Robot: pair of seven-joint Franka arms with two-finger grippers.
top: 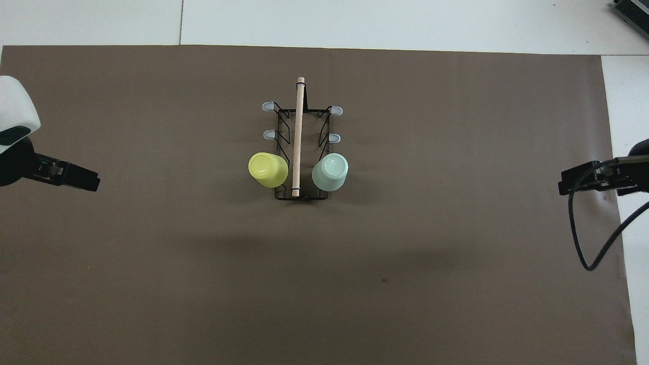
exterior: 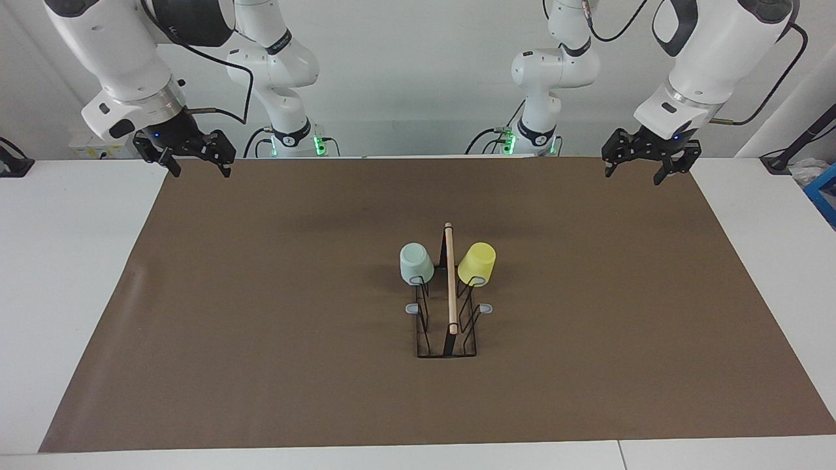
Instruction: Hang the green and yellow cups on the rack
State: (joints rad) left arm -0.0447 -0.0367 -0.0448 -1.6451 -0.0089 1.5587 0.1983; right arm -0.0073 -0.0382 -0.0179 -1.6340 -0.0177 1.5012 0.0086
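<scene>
The rack [exterior: 450, 287] [top: 297, 137], black wire with a wooden rod on top, stands mid-mat. The pale green cup [exterior: 415, 262] [top: 330, 172] hangs upside down on a peg on the side toward the right arm's end. On the other side of the rod the yellow cup [exterior: 477, 263] [top: 267, 170] hangs likewise, toward the left arm's end. Both sit on the rack's end nearest the robots. My left gripper [exterior: 632, 175] [top: 83, 178] hovers open and empty over the mat's side edge at its own end. My right gripper [exterior: 201, 173] [top: 570, 185] is open and empty over the other side edge.
A brown mat [exterior: 261, 326] covers most of the white table [exterior: 65, 294]. Bare grey-tipped pegs [exterior: 486, 307] [top: 267, 106] stick out from the rack's part farther from the robots. A blue box [exterior: 826, 192] sits at the table's edge by the left arm.
</scene>
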